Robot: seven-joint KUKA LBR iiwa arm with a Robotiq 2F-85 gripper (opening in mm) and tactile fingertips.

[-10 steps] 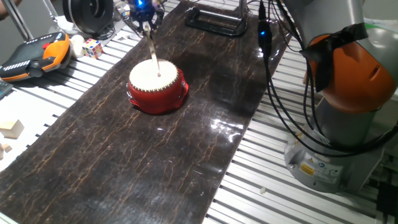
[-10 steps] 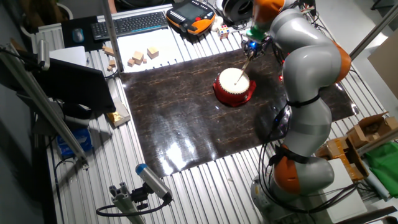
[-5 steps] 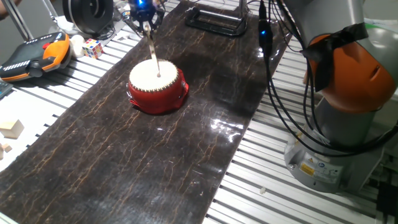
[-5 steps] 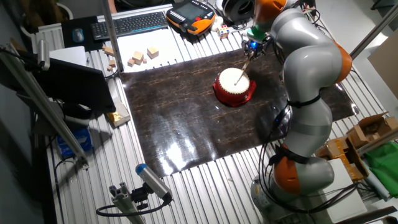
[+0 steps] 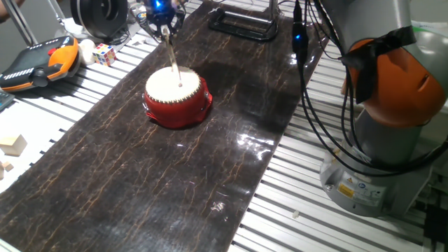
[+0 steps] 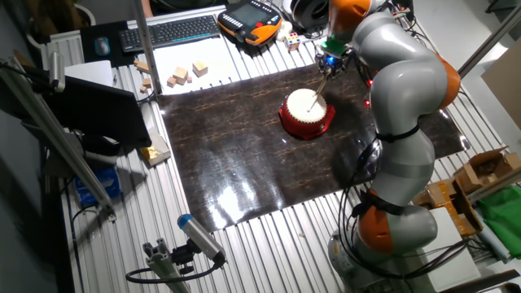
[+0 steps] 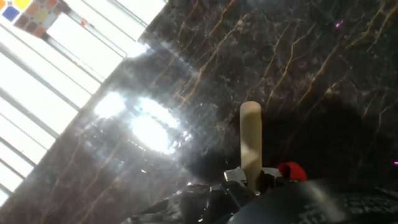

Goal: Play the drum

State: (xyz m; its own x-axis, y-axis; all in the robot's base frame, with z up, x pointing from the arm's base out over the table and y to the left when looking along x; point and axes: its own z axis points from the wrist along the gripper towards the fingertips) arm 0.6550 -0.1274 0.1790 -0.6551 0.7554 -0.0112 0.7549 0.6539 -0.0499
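Observation:
The drum (image 5: pixel 176 96) has a glossy red body and a cream-white skin and sits on the dark marbled mat (image 5: pixel 140 175). It also shows in the other fixed view (image 6: pixel 307 111). My gripper (image 5: pixel 162 19) is beyond the drum, shut on a thin wooden stick (image 5: pixel 172 59) that slants down, with its tip on or just above the skin. In the other fixed view the gripper (image 6: pixel 330 59) holds the stick (image 6: pixel 320 85) over the drum. The hand view shows the stick's butt end (image 7: pixel 250 143) between the fingers above the mat; a red sliver (image 7: pixel 291 170) there may be the drum.
An orange-and-black teach pendant (image 5: pixel 38 61), a colour cube (image 5: pixel 105 53) and wooden blocks (image 5: pixel 12 145) lie left of the mat. A black frame (image 5: pixel 243 23) lies at the mat's far end. The arm's base (image 5: pixel 392 126) and cables (image 5: pixel 315 105) stand to the right.

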